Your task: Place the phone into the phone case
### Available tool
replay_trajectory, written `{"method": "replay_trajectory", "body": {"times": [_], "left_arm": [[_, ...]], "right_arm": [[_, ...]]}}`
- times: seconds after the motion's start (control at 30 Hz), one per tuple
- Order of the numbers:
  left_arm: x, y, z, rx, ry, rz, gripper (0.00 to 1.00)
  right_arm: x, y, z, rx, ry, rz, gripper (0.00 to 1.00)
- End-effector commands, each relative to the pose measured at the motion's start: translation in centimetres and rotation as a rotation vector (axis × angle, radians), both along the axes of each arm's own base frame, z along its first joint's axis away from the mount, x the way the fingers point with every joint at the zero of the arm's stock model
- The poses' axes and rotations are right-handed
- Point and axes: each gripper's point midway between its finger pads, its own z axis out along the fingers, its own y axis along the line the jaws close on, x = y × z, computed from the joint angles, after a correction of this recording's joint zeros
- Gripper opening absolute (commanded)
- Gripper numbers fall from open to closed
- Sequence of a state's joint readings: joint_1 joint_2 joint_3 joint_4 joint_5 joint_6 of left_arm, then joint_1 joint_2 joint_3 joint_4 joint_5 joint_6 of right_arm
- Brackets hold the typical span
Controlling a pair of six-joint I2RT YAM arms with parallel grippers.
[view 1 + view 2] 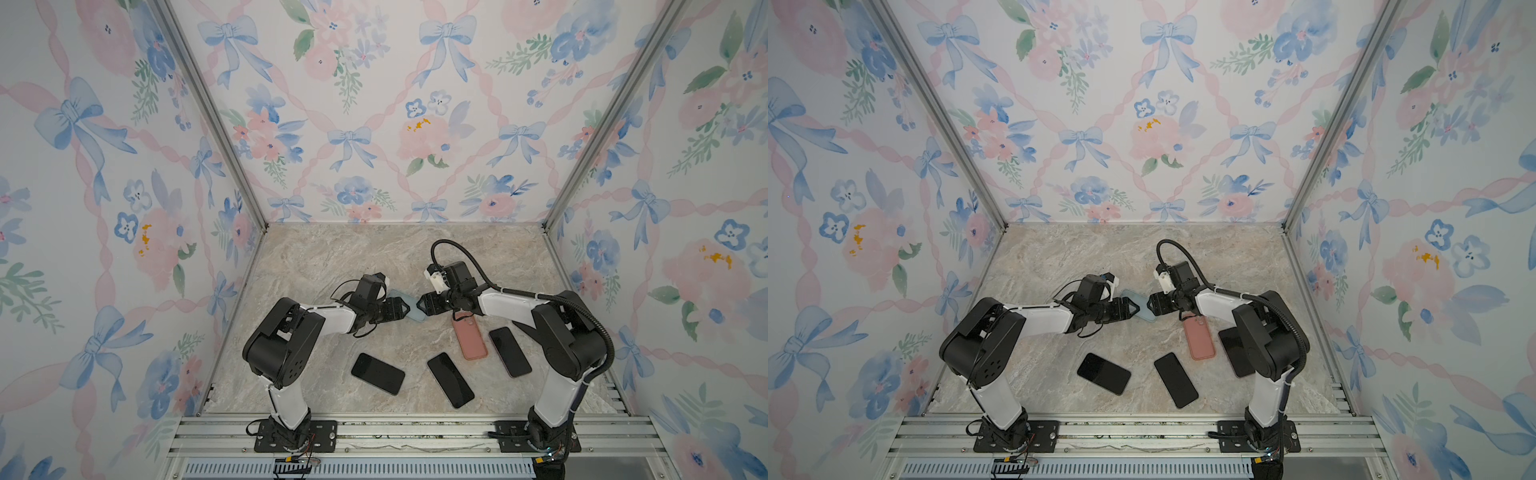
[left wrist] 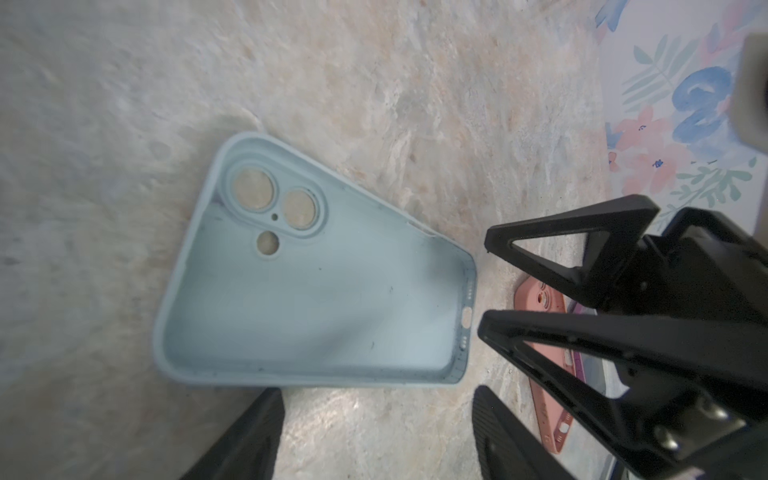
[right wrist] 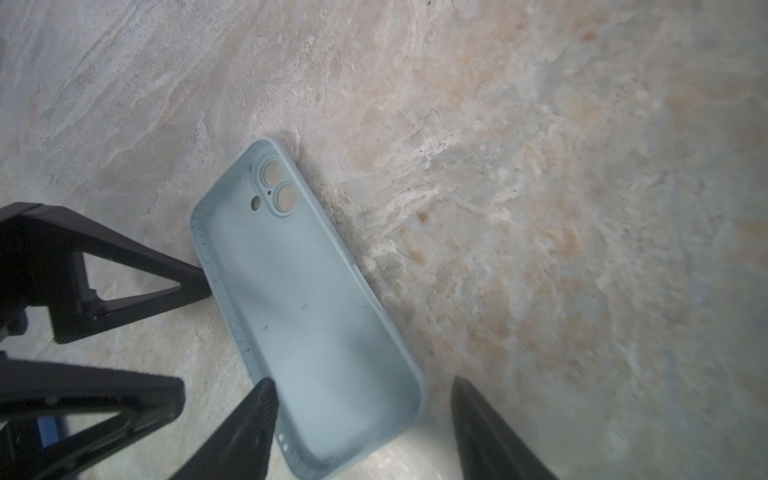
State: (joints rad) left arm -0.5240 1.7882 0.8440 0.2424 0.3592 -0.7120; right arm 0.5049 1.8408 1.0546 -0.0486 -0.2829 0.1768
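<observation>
A light blue phone case (image 2: 316, 291) lies hollow side up on the marble table, mid-table between both grippers in both top views (image 1: 417, 316) (image 1: 1126, 296). My left gripper (image 2: 376, 399) is open beside the case's long side, with only bare table between its fingers. My right gripper (image 3: 361, 382) is open and straddles the case's (image 3: 307, 299) port end, one finger over its rim. Three black phones (image 1: 377, 373) (image 1: 450, 379) (image 1: 510, 351) lie screen up near the front. In a top view the two grippers (image 1: 405, 309) (image 1: 420, 305) nearly meet tip to tip.
A pink case (image 1: 469, 337) lies under the right forearm, between the blue case and the phones, and shows in the left wrist view (image 2: 548, 399). Floral walls close in the table on three sides. The right arm hides part of the rightmost phone (image 1: 1229, 349).
</observation>
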Motion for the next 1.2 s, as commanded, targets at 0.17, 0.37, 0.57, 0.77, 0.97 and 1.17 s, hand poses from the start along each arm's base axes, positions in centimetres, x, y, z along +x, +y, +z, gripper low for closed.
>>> {"method": "replay_trajectory", "body": {"times": [0.17,0.37,0.57,0.77,0.97,1.17], "left_arm": [[0.4,-0.8,-1.8,0.012,0.056,-0.014,0.73],[1.7,-1.7,-1.1,-0.020,0.044,-0.033,0.72],[3.0,-2.2,-1.2,-0.044,0.050,-0.043,0.67],[3.8,-2.9,-1.5,-0.058,0.058,-0.047,0.66],[5.0,-3.1,-1.0,-0.069,0.049,-0.044,0.66],[6.6,-3.0,-0.6,-0.069,0.049,-0.033,0.66]], "right_arm": [[0.5,-1.0,-1.4,0.023,0.046,-0.058,0.62],[0.6,-1.4,-2.4,0.029,0.080,-0.098,0.52],[0.7,-2.0,-2.9,0.009,0.090,-0.130,0.46],[1.0,-1.1,-3.3,0.043,0.108,-0.137,0.40],[1.8,-0.7,-2.8,0.055,0.094,-0.146,0.39],[3.1,0.0,-2.7,0.075,0.092,-0.151,0.38]]}}
